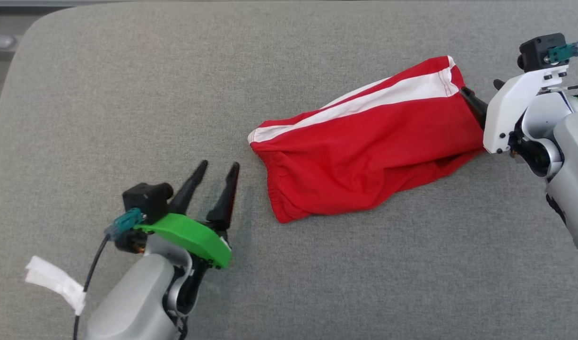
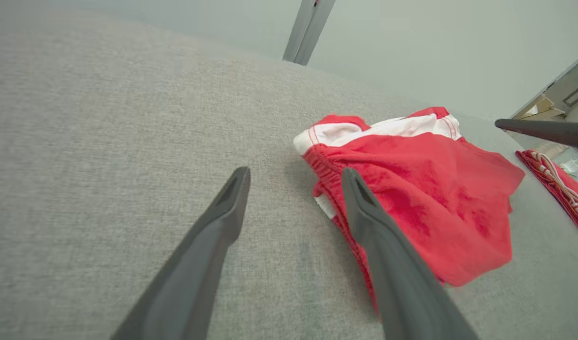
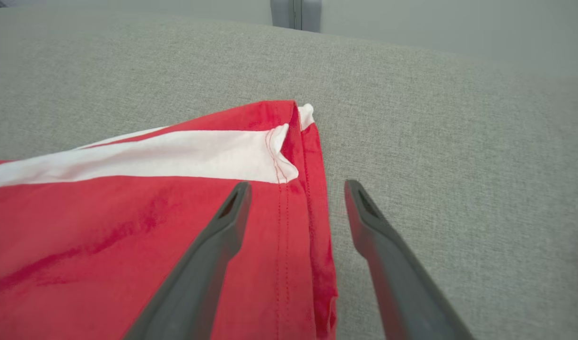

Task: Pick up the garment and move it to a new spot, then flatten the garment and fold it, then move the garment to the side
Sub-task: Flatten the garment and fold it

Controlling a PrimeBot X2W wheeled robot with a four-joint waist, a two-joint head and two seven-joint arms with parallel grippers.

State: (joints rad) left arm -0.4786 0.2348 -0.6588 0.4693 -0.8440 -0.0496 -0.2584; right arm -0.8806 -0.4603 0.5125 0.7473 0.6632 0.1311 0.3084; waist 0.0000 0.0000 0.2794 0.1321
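Both grippers stood wide and empty, the left gripper point(image 1: 219, 164) just beside the red garment point(image 1: 364, 141) on the grey cushion point(image 1: 128, 94), the right gripper point(image 3: 298, 185) astride its hem.

One red-and-white garment point(image 1: 364, 141) at centre right, one grey cushion point(image 1: 128, 94), and two grippers with two fingers each: left gripper point(image 1: 219, 164) lower left, right gripper point(image 3: 297, 185) bottom centre of its wrist view.

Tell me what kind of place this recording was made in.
Likely an indoor test room set up for folding clothes: a padded grey fabric surface, red shorts laid on it, and a bare pale wall behind.
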